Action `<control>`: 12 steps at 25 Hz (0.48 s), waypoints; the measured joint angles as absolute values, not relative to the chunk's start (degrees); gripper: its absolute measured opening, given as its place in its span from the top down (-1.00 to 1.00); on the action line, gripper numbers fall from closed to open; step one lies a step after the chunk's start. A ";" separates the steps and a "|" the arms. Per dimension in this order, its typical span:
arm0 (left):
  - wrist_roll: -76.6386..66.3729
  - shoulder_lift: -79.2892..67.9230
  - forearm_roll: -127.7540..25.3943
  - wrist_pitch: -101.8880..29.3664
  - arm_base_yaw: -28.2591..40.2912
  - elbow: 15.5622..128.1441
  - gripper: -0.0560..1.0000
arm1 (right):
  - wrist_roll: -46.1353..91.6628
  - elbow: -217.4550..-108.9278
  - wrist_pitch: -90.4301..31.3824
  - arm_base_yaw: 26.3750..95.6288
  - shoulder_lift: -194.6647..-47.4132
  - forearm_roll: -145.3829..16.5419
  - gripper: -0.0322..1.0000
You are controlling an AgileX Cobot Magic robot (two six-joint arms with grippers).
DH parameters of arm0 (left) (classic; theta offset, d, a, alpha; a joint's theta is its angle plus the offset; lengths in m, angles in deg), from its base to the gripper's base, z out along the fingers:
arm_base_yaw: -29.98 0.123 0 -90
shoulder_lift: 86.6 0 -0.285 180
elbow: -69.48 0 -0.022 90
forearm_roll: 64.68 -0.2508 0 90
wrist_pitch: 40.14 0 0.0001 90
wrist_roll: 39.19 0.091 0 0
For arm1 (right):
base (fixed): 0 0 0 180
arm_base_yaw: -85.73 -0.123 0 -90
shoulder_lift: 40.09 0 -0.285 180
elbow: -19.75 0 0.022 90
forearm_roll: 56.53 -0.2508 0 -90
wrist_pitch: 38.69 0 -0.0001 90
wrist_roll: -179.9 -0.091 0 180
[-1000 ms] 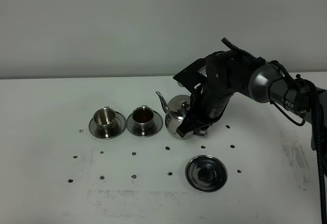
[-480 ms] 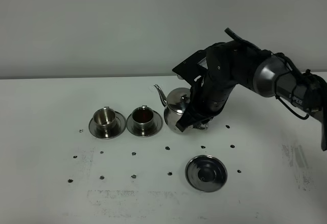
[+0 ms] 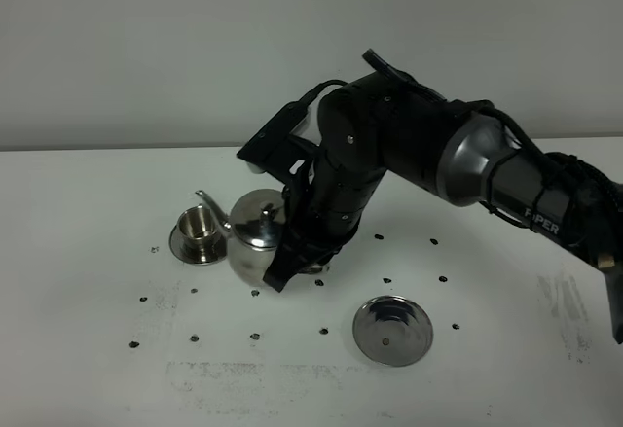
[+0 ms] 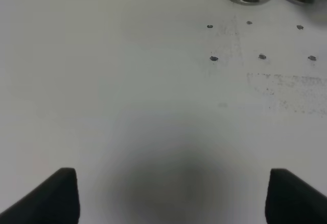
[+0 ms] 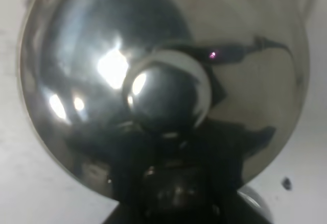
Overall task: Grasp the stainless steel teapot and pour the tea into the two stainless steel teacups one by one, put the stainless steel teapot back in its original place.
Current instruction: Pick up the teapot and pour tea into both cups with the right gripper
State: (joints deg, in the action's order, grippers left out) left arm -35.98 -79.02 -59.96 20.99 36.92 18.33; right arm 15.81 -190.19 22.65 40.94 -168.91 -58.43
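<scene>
1. The right claw (image 3: 291, 266), clamped on the stainless steel teapot (image 3: 251, 240), is holding it centre-left in frame.
2. Its spout is pointing at the leftmost teacup (image 3: 200, 223); tipping slowly should avoid spills.

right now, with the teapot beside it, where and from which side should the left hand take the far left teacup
Probably pinch the far left teacup by its rim, one finger inside, from above: it stands upright on its saucer, mouth open. Bring the open left hand in from the left of the high view, since the teapot crowds its right side.
</scene>
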 joint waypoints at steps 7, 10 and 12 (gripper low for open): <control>-35.98 -79.02 -59.96 20.99 36.92 18.33 -0.48 | 16.28 -197.31 23.03 39.39 -171.20 -65.47 0.60; -35.98 -79.02 -59.96 20.99 36.92 18.33 -0.48 | 16.28 -199.08 23.02 39.45 -173.22 -70.23 0.60; -35.98 -79.02 -59.96 20.99 36.92 18.33 -0.48 | 16.28 -199.57 23.02 39.45 -174.45 -72.92 0.60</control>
State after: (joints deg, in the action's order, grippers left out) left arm -35.98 -79.02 -59.96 20.99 36.92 18.33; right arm 16.28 -199.57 23.02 39.45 -174.45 -72.92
